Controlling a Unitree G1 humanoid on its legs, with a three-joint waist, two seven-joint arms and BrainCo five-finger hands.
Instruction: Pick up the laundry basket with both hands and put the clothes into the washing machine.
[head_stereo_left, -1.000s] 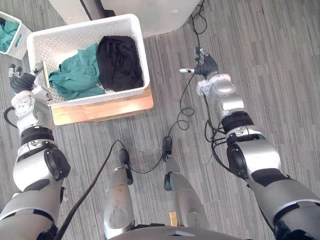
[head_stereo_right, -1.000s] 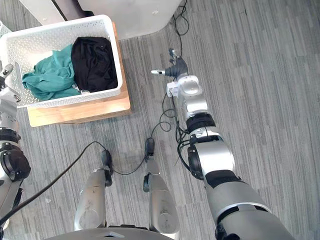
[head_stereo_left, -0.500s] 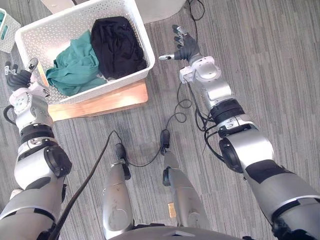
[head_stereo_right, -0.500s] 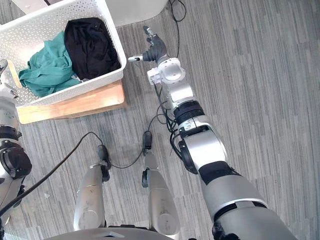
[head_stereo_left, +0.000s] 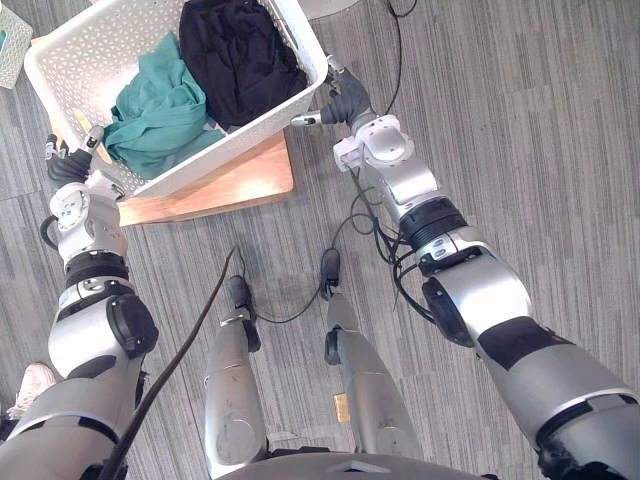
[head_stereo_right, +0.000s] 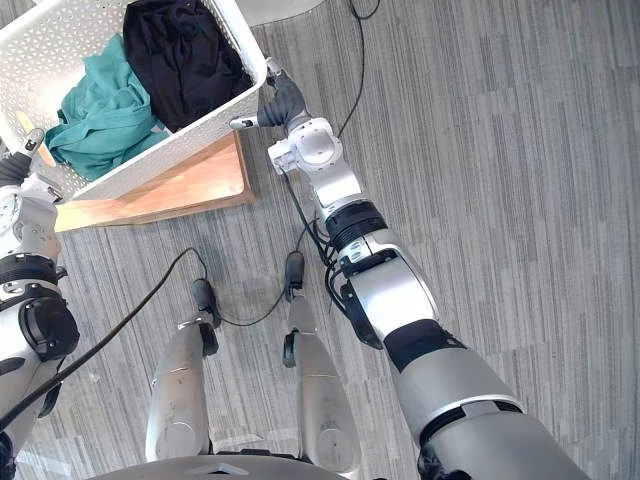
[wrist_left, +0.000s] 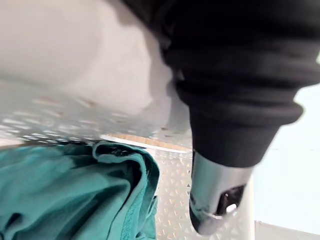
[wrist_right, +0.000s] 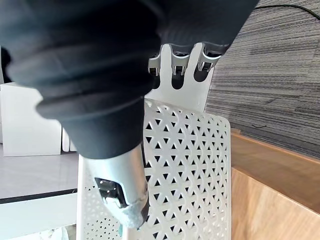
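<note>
A grey floor (head_stereo_left: 520, 120) runs across the whole room, marked with fine light and dark streaks and laid in long strips whose ends meet at staggered joints. On it stands a low bench (head_stereo_left: 225, 185) of pale wood with a smooth top and rounded corners; it casts only a soft shadow along its near edge. The light is even. Off by the far left corner sits a small white perforated bin (head_stereo_left: 12, 45). A person's light shoe (head_stereo_left: 22, 385) rests on the floor.
</note>
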